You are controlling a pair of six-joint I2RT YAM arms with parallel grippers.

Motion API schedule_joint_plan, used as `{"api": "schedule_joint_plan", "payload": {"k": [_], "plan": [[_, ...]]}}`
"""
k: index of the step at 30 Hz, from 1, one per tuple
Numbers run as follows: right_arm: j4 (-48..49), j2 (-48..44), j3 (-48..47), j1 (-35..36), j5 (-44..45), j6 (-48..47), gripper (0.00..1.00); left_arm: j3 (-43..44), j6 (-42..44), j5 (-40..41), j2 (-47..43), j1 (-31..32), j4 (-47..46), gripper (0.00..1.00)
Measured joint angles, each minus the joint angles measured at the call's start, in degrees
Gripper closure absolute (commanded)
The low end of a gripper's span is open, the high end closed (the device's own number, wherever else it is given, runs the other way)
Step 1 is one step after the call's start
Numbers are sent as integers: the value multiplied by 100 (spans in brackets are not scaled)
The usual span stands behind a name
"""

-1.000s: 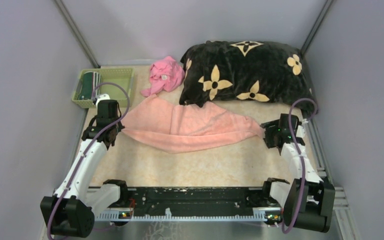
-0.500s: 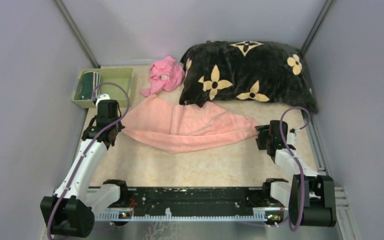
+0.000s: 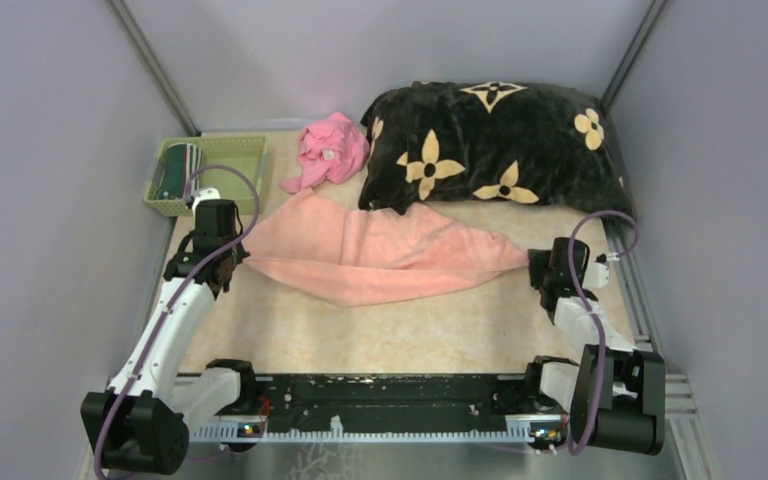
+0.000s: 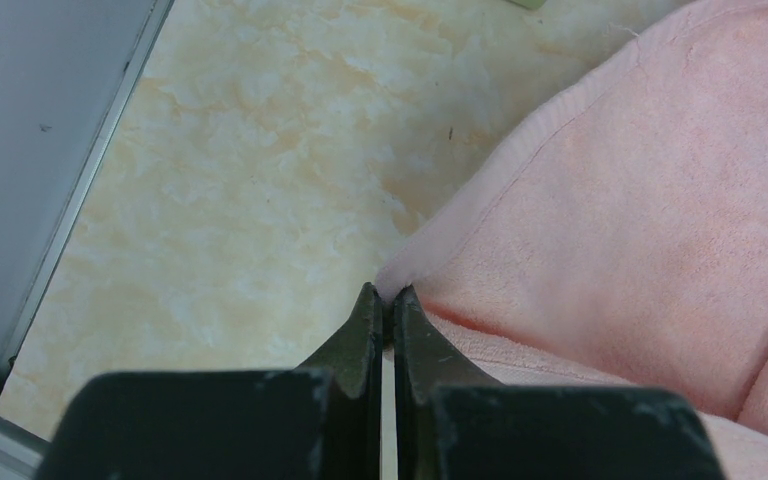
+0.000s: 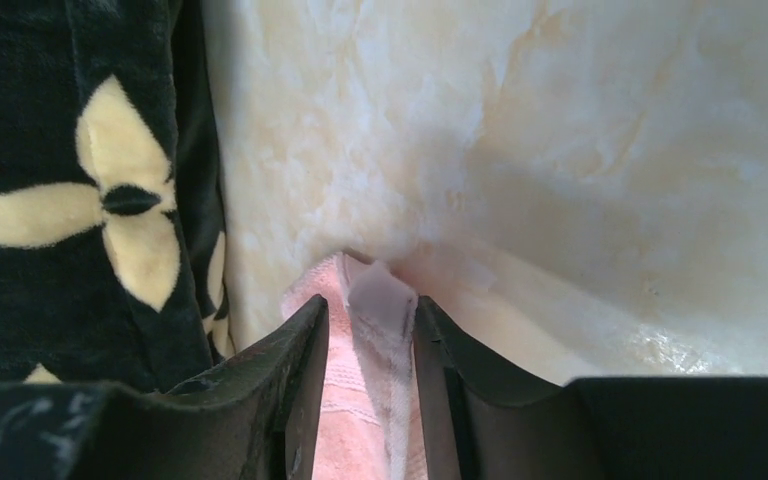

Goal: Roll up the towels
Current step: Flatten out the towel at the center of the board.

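1. Beige marbled table [image 3: 380, 330], grey walls close on both sides. The pink towel [image 3: 380, 255] lies stretched across it, its far edge meeting the black blanket [image 3: 500, 130].
2. The left claw [image 4: 385, 300] is pressed together on the towel's left corner. The right claw [image 5: 370, 305] straddles the other end, but I cannot tell whether it truly pinches.
3. Best secure both ends, then draw the cloth flat toward the bare near half, away from blanket and walls.

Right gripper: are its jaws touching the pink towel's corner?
Touching. The right wrist view shows the right gripper with its jaws still open around the corner of the salmon-pink towel, and the fabric lies in the gap between them.
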State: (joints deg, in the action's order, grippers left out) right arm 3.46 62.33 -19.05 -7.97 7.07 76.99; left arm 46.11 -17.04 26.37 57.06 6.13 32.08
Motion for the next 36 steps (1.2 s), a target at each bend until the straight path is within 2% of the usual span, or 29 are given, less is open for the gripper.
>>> {"api": "schedule_joint_plan", "payload": {"k": [5,11,17,22,28,31,36], "plan": [[109,2,-2,-59,-7,-208,68,0,2,0,4,0,0,100],[140,24,-44,-133,-96,-564,86,0,2,0,4,0,0,100],[103,87,-258,-166,-168,-907,100,0,2,0,7,0,0,100],[-350,81,-693,-201,-249,-1287,100,0,-7,-46,7,-4,0,100],[-1480,7,-2240,-367,-332,-2098,100,509,-70,-133,186,-79,177,100],[-2052,-48,-3386,-505,-337,-2603,100,1355,-74,-129,334,-129,188,100],[-2793,-87,-5134,-721,-358,-3202,100,3239,-114,-118,640,-216,186,100]]}}
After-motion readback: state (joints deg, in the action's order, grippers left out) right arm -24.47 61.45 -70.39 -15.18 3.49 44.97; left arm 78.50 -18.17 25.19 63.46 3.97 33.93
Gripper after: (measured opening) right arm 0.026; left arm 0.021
